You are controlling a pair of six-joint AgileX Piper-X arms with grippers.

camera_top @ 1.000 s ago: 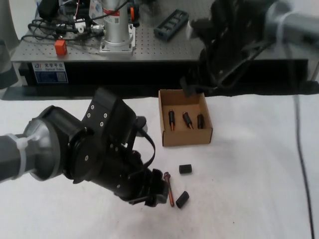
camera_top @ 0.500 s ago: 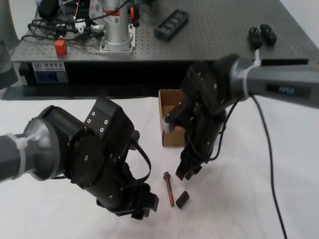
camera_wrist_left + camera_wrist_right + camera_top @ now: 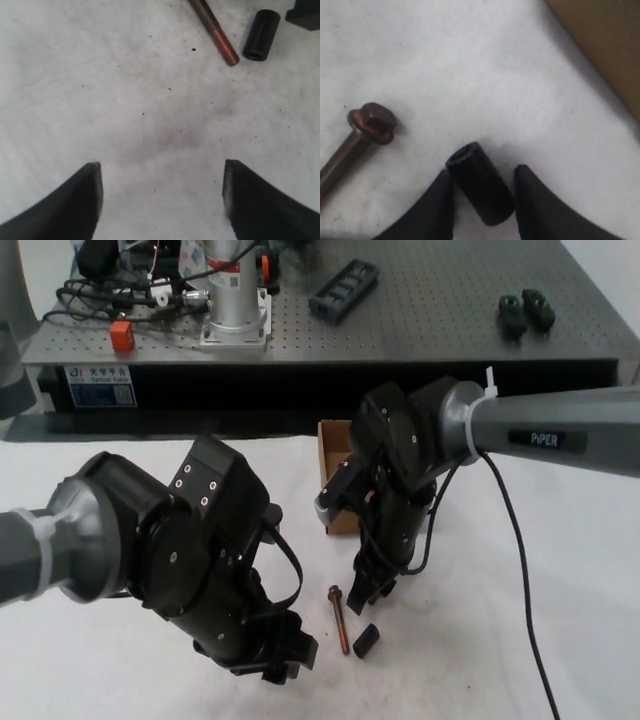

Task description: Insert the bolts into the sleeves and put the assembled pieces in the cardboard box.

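While right gripper (image 3: 484,170) straddles one sleeve (image 3: 480,187) on the cloth (image 3: 150,100), fingers narrowly apart, seemingly unclamped; left gripper (image 3: 161,165) spread wide, holding nothing; bolt (image 3: 338,615) and second sleeve (image 3: 365,640) loose, side by side; cardboard box (image 3: 605,50) near, contents hidden; insertion and boxing outstanding.

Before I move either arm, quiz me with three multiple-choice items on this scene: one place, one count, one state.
1. Where does the loose bolt lie? A inside a sleeve; B on the white cloth; C in the left jaws.
2. How many sleeves lie loose by it? A one; B two; C four.
3. The jaws of the left gripper are: A open; B shut on a sleeve; C shut on the bolt.
Answers: B, it rests bare on the cloth between the arms; B, one sleeve lies by its threaded end, another by its head; A, a wide gap over bare cloth.
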